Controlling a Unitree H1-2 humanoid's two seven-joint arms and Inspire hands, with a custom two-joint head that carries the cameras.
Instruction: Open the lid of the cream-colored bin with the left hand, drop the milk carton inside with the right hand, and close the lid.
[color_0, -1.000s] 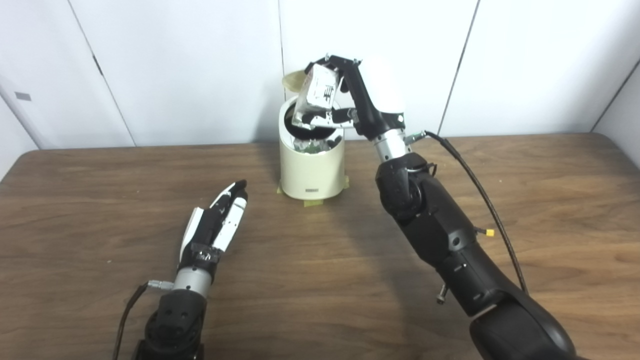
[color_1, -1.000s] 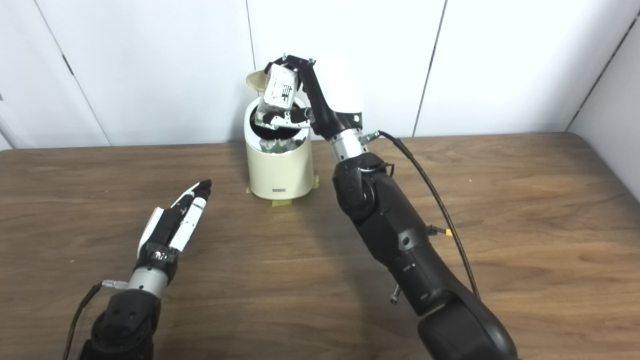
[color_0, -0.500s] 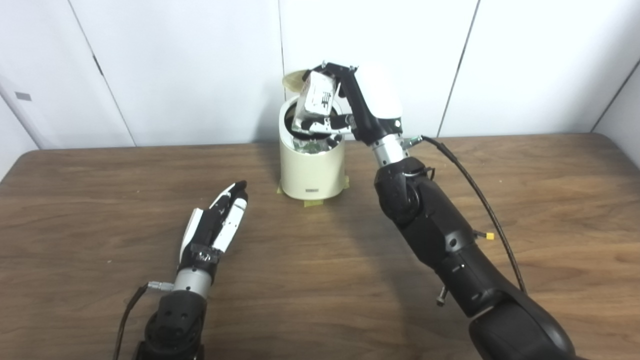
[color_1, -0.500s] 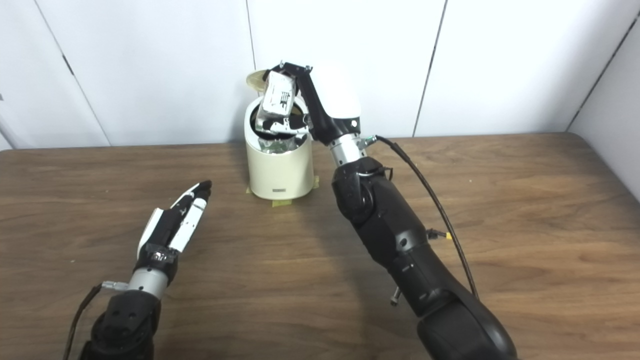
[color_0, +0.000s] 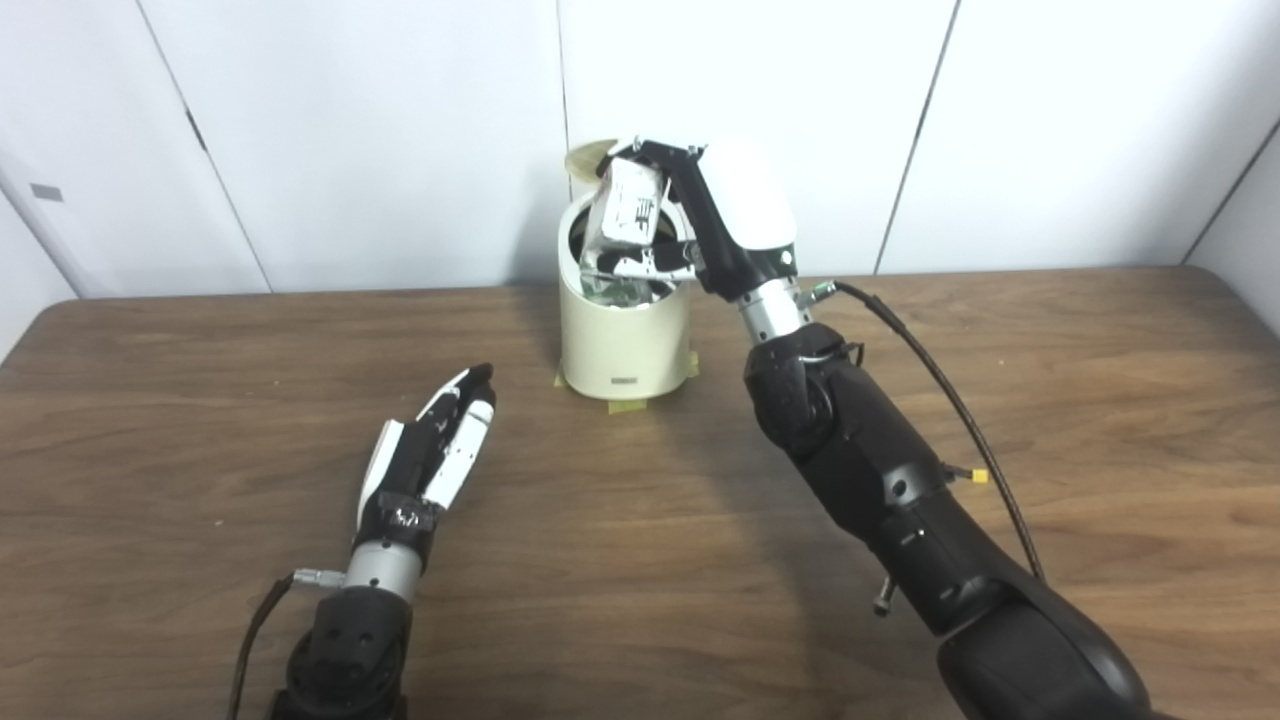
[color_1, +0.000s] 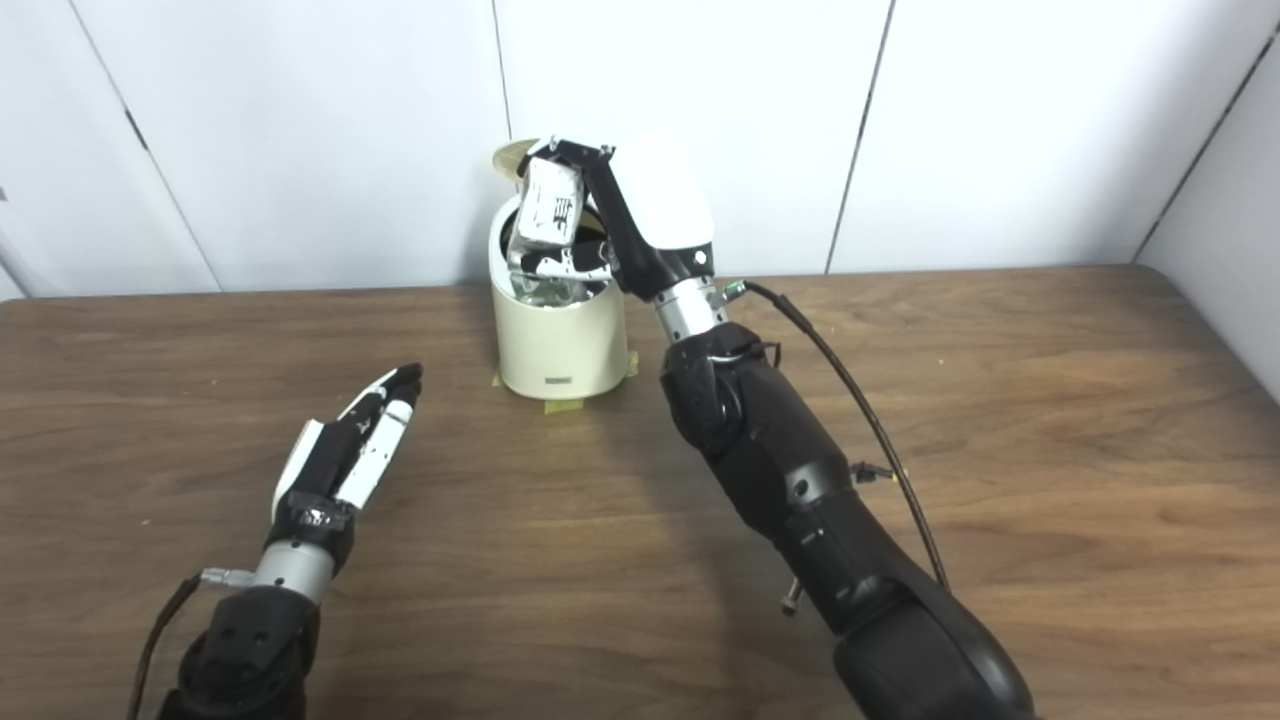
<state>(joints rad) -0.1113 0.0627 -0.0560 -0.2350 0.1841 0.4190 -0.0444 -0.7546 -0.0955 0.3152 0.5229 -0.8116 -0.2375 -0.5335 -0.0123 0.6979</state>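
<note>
White wall panels with dark vertical seams back a brown wood-grain table (color_0: 620, 560), matte, grain running side to side.

Left eye view: I count one cream-colored bin (color_0: 624, 335), a smooth round cylinder with a small label low on its front and strips of yellowish tape under its base. Its lid (color_0: 588, 158) stands tipped open at the back rim, a thin pale disc. My right hand (color_0: 715, 225), glossy white shell over black fingers, grips the one milk carton (color_0: 626, 208): fingers over its top, thumb under it. The carton is a white box with dark print and a crumpled, shiny lower end; it hangs tilted over the bin's mouth, that lower end at about rim level. Something greenish lies inside the bin; I cannot tell what. My left hand (color_0: 432, 452) lies low over the table, well apart from the bin, holding nothing, fingers straight and side by side, pointing toward the bin.

Right eye view: same count, one bin (color_1: 559, 340), one carton (color_1: 545, 212), two hands. One black cable (color_1: 860, 410) loops from the right wrist along the black, matte forearm. The left hand (color_1: 350, 455) shows white plates over black.
</note>
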